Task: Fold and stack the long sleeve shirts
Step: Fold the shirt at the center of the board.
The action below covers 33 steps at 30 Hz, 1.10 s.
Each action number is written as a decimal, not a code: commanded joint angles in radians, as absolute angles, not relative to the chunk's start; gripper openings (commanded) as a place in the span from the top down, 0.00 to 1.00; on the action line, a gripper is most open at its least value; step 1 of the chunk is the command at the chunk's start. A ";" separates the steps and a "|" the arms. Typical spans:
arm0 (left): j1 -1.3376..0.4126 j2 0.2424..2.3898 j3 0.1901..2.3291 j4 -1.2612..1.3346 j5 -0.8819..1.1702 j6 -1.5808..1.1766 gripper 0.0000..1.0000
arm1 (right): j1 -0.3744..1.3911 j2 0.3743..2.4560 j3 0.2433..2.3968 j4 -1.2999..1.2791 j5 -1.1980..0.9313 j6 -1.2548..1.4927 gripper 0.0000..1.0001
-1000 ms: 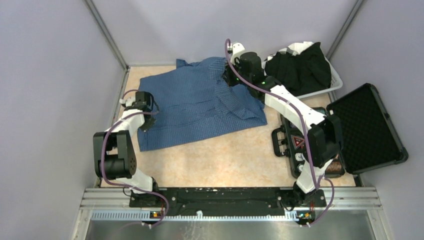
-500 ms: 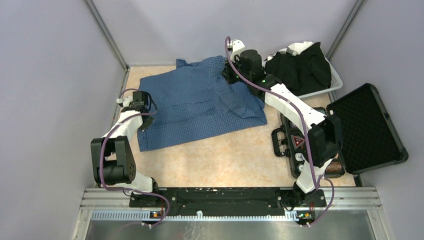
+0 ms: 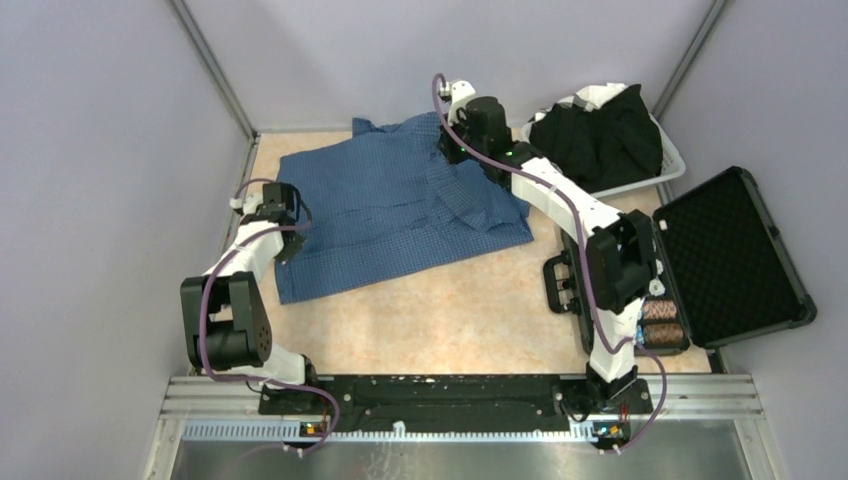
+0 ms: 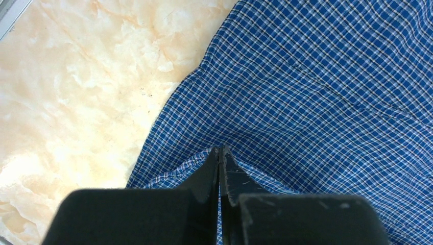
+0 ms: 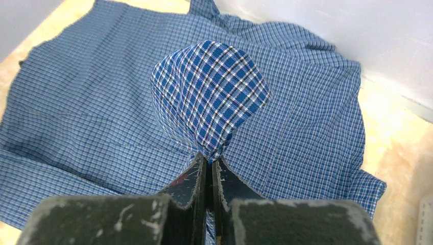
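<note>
The blue checked shirt (image 3: 400, 205) lies spread on the tan table, collar end toward the right. My left gripper (image 3: 290, 240) is shut on the shirt's left edge (image 4: 306, 102); a thin fold of cloth sits between its tips (image 4: 220, 151). My right gripper (image 3: 447, 152) is shut on a bunch of the shirt near its far right part and lifts it; the raised cloth (image 5: 212, 97) bulges above the tips (image 5: 209, 159). Black shirts (image 3: 598, 135) lie heaped in a white basket (image 3: 668, 160) at the back right.
An open black hard case (image 3: 735, 255) with foam lining lies at the right, its lower half (image 3: 590, 290) holding small items beside my right arm. Grey walls enclose the table on three sides. Bare tan tabletop (image 3: 450, 310) shows in front of the shirt.
My right gripper has moved slightly left and down with the held cloth. My left gripper has shifted slightly back, still gripping the left edge.
</note>
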<state>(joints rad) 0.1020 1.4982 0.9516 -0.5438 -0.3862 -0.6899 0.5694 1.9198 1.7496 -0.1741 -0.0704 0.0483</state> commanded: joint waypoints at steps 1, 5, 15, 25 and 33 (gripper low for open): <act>0.118 1.470 0.982 -0.535 -0.405 -0.697 1.00 | 0.559 1.966 1.823 -0.154 -0.070 0.027 1.00; 0.122 1.485 0.981 -0.529 -0.402 -0.696 1.00 | 0.557 2.001 1.837 -0.157 -0.083 0.039 1.00; 0.132 1.502 0.990 -0.504 -0.376 -0.673 0.92 | 0.558 2.037 1.890 -0.206 -0.232 0.038 1.00; 0.133 1.417 1.010 -0.399 0.028 -0.553 0.23 | 0.567 2.059 1.854 -0.256 -0.645 0.100 1.00; 0.128 1.387 0.858 0.001 0.636 -0.670 0.16 | 0.571 2.062 1.745 -0.174 -0.791 0.204 1.00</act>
<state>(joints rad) 0.1299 1.4292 0.9352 -0.2882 0.2516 -0.6056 0.5667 2.0563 1.7519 -0.2272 -0.6750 0.1486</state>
